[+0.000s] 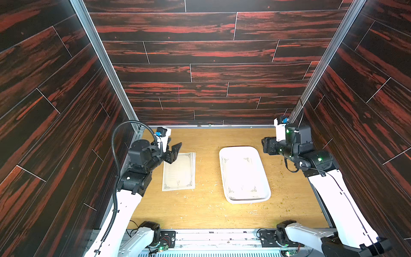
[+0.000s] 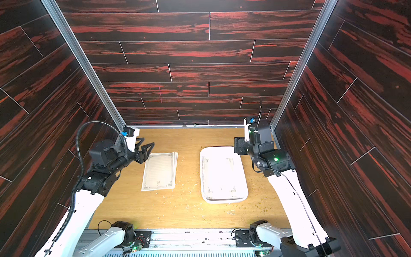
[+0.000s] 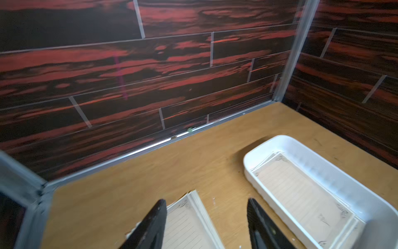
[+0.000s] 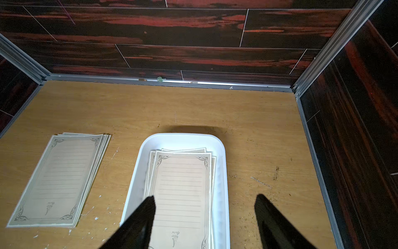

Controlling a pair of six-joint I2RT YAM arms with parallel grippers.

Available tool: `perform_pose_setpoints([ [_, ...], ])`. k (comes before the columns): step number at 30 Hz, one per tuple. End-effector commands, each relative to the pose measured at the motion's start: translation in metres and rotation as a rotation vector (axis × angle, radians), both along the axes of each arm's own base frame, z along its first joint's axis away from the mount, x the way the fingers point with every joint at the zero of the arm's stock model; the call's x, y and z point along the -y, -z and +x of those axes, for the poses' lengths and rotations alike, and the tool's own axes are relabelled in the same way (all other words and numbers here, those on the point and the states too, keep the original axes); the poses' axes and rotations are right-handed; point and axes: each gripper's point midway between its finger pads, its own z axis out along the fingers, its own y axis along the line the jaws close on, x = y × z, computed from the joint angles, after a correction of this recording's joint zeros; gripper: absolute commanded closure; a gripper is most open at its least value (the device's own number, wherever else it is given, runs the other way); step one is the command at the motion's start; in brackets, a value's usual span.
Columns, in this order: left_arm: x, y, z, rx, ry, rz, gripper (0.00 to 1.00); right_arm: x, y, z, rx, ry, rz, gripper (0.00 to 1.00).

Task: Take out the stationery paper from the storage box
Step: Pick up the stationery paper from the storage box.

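Two white arm bases (image 1: 144,235) sit closest, fixed to a metal rail (image 1: 222,238) at the near edge of the bench (image 1: 211,213). Little white bits (image 1: 213,184) and greenish crumbs (image 1: 287,207) dot the light brown wood.

On the left side, the loose paper stack (image 1: 179,172) (image 4: 58,179) lies flat on the bench. Its long side runs from the near edge toward the far wall, tipped a little. The small drawing on the top sheet is at the near end. The sheets are fanned a bit, so their edges peek out along the right side.

Bare bench separates it from the white storage box (image 1: 239,149) (image 4: 181,137) on the right. The box points the same way, with its near end leaning slightly right. Inside, the boxed paper stack (image 1: 241,175) (image 4: 183,189) lies flat with its long side along the box and its drawing at the near end too. A few sheets sit crooked at the far end.

The left end effector (image 1: 176,142) (image 3: 206,200) is up in the air by the far left corner of the loose paper stack. Its fingers are spread apart with nothing between them.

The right end effector (image 1: 268,145) (image 4: 205,196) is raised at the right side of the storage box. Its fingers are spread wide and hold nothing. In the right wrist view one finger lines up over the box and the other over bare bench.
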Motion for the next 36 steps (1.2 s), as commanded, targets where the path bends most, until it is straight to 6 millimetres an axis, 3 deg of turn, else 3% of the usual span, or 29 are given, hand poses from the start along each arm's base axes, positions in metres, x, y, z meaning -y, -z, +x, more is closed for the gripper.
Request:
perform_pose_setpoints([
  [1, 0.035, 0.005, 0.001, 0.019, 0.097, -0.026, 0.39, 0.003, 0.0, 0.008, 0.048, 0.032, 0.038, 0.24],
  [6, 0.085, 0.046, 0.004, -0.097, 0.156, 0.037, 0.38, -0.002, 0.024, 0.009, -0.018, 0.052, 0.117, 0.24],
  [8, 0.1, 0.054, 0.007, -0.108, 0.177, 0.028, 0.38, -0.001, 0.028, 0.009, -0.034, 0.059, 0.118, 0.24],
  [12, 0.119, 0.073, 0.024, -0.174, 0.176, -0.031, 0.38, 0.011, 0.04, 0.009, -0.073, 0.091, 0.088, 0.24],
  [17, 0.124, 0.098, 0.046, -0.361, 0.058, -0.086, 0.39, 0.021, 0.061, 0.014, -0.153, 0.104, 0.157, 0.23],
  [26, 0.114, 0.146, 0.051, -0.595, -0.097, -0.057, 0.39, 0.015, 0.109, 0.013, -0.287, 0.1, 0.202, 0.24],
  [36, 0.146, 0.175, 0.044, -0.779, -0.069, -0.171, 0.39, -0.007, 0.157, 0.021, -0.385, 0.051, 0.298, 0.29],
])
